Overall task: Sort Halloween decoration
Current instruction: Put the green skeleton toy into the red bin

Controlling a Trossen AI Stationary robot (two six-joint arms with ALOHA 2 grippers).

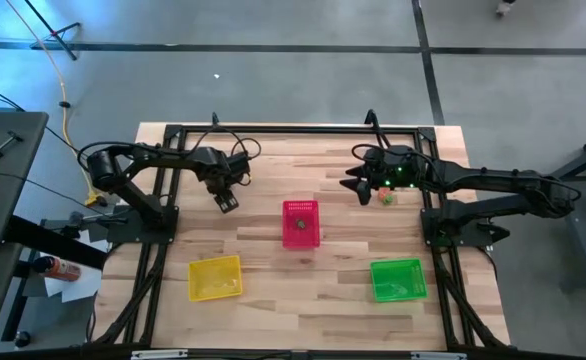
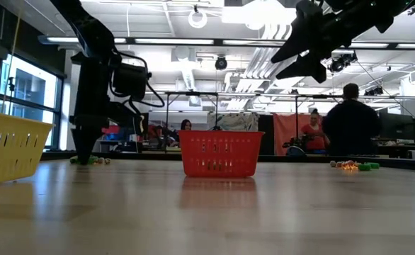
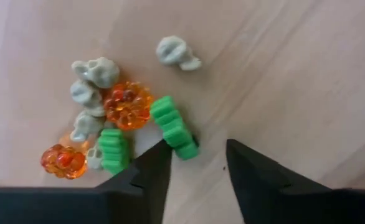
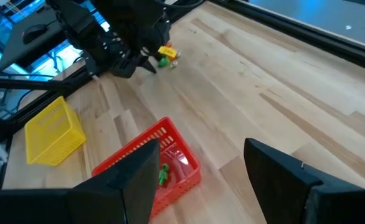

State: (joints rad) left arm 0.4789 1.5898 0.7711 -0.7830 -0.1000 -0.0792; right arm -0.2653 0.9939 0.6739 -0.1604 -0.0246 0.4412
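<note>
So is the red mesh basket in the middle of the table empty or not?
Not empty. The right wrist view shows a small green trinket lying inside the red mesh basket; the high view shows a dark speck in it.

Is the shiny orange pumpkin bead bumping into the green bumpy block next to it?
Touching. The left wrist view shows the clear orange pumpkin bead pressed against the green ridged block, no wood between them.

no readable text, labels or numbers

Wide bare planks between the red mesh basket [image 1: 301, 223] and both table edges; cluster of tiny orange, green and pale trinkets [image 3: 117, 118] crowding the left gripper [image 3: 195, 163], bare wood just beside
</note>
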